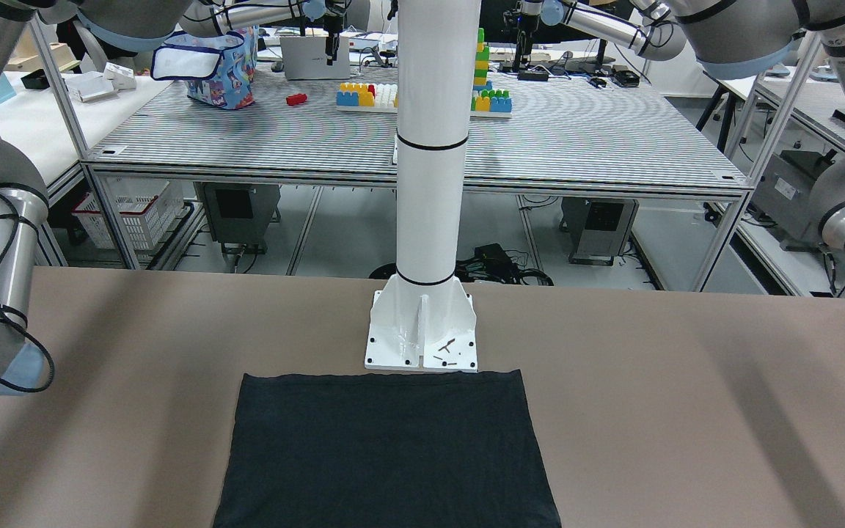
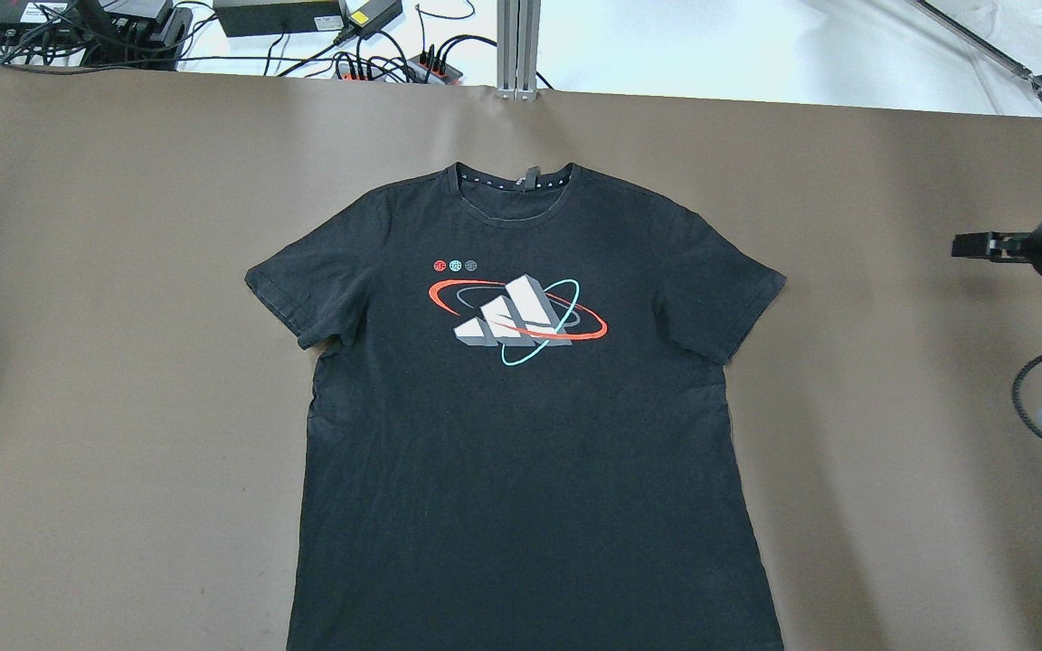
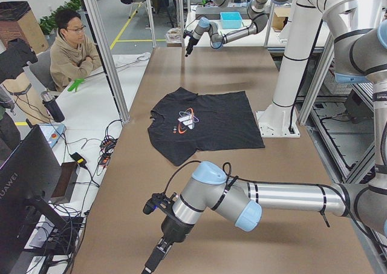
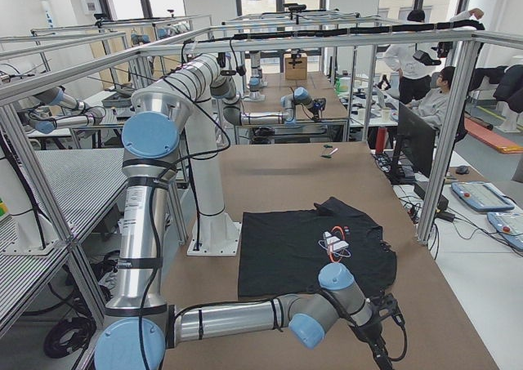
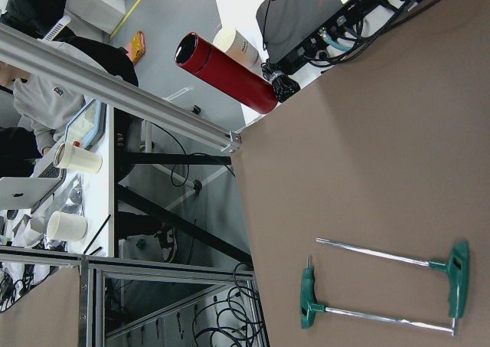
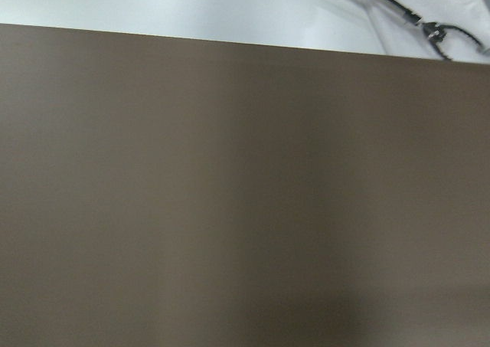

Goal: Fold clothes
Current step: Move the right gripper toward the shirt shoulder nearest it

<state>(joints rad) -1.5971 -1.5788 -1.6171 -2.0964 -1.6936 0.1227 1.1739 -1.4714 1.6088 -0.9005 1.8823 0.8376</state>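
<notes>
A black T-shirt (image 2: 521,434) lies flat, print upward, on the brown table (image 2: 123,362), its hem just beside the white post's base (image 1: 421,337); the print shows three grey stripes ringed in red and teal, with no readable words; the left gripper (image 3: 151,263) and right gripper (image 4: 378,352) hang well to either side of the base, nothing seen in them, their opening impossible to tell; beyond the base, a patterned bag (image 1: 221,70) stands on another table, contents hidden; a monitor (image 3: 24,189) reads HUAWEI.

shirt (image 2: 521,470): hem cut off at overhead bottom edge | left gripper (image 3: 151,265): tip cut off, jaws unreadable | right gripper (image 2: 973,245): jaws too small
</notes>
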